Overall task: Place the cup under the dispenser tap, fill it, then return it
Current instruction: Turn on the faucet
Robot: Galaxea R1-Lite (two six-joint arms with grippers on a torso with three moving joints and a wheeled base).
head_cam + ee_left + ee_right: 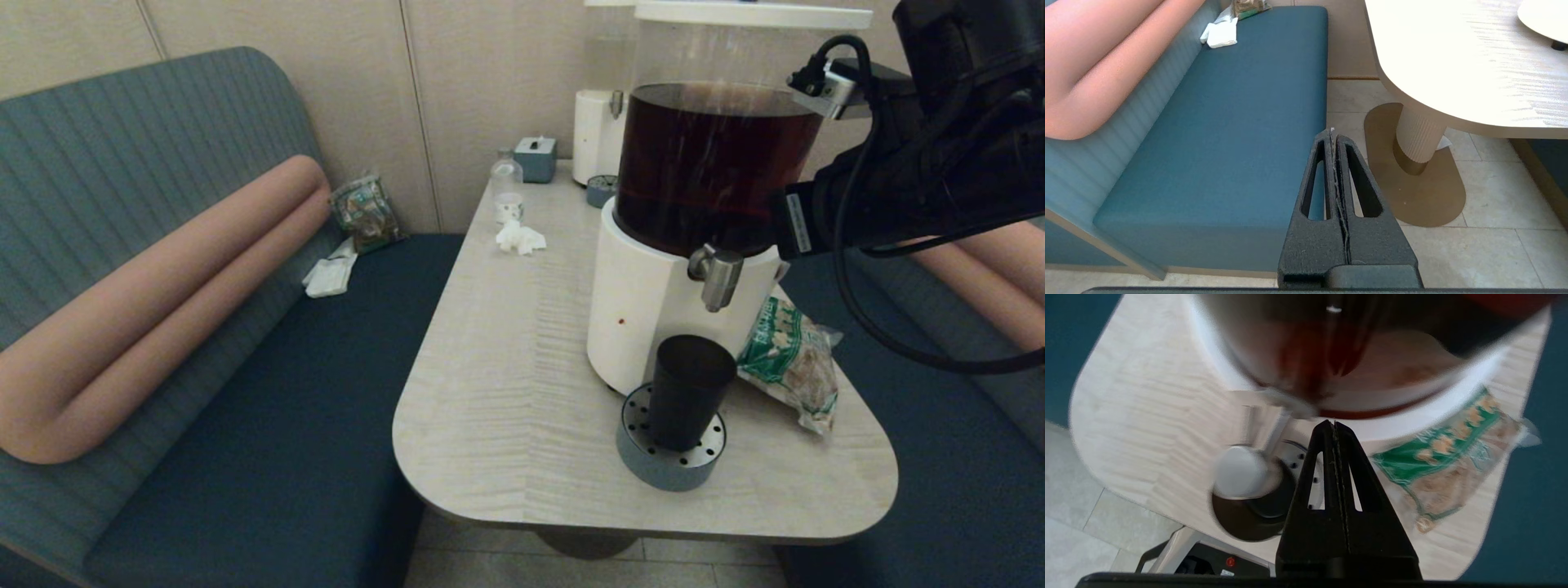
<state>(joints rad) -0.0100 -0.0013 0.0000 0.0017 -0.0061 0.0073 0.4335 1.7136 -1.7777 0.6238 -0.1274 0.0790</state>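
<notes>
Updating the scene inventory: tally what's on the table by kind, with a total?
Dispensers: 2 (dark-liquid dispenser, white dispenser)
Drip trays: 2 (grey drip tray, far drip tray)
Cups: 1 (cup)
Bottles: 1 (clear bottle)
Snack bags: 1 (snack bag)
Tissue boxes: 1 (tissue box)
Crumpled tissues: 1 (tissue)
Total: 9

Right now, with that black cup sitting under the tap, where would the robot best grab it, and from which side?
Probably around its upper wall, just below the rim. The cup stands upright on the perforated drip tray, tapering downward, so the wider top resists slipping. Come from the front: the dispenser tap hangs directly above, the white base blocks behind, and a snack bag crowds its right.
</notes>
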